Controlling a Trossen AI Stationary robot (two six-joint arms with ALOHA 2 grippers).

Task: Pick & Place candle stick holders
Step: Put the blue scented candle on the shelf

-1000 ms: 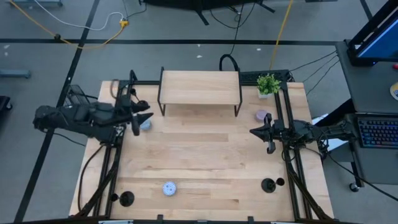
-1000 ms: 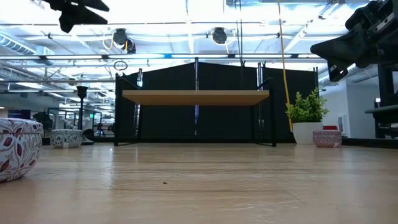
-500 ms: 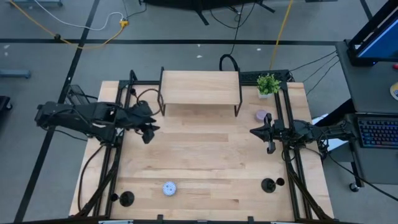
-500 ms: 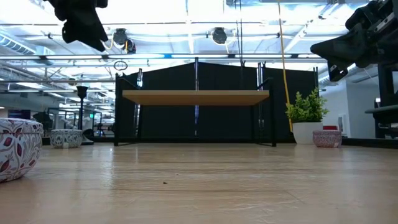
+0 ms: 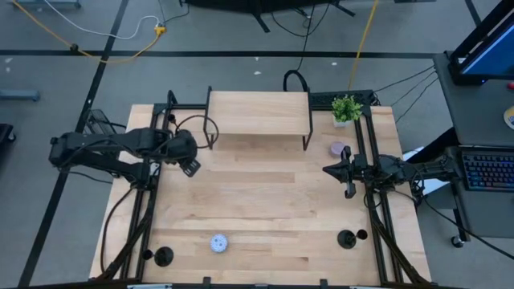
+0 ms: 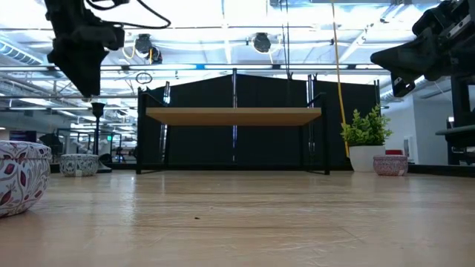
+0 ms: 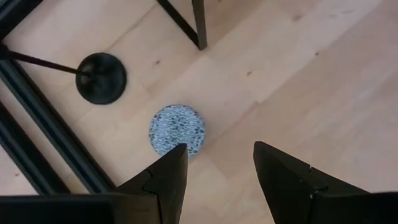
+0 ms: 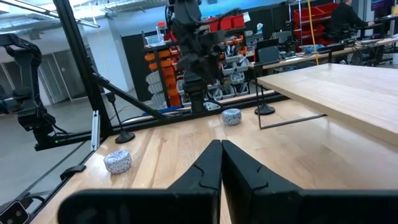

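Observation:
Three matte-black candle stick holders show. One stands on its disc base at the near left [image 5: 163,257], one at the near right [image 5: 347,238], and one by the shelf's left leg [image 7: 101,78]. My left gripper [image 7: 217,168] is open and points down above the table's far left [image 5: 191,168]. It is over the edge of a blue speckled puck [image 7: 176,129] and touches nothing. My right gripper [image 8: 221,155] is shut and empty. It hangs level above the table's right side [image 5: 347,181].
A wooden shelf on black legs [image 5: 259,112] stands at the far middle. A green potted plant [image 5: 346,108] and a lavender puck [image 5: 336,149] are at the far right. A white patterned puck [image 5: 218,242] lies near the front edge. Black frame rails run along both sides.
My left gripper has tipped from level to pointing down and has come lower, over the blue puck, which it now hides in the high view. My right arm has kept still.

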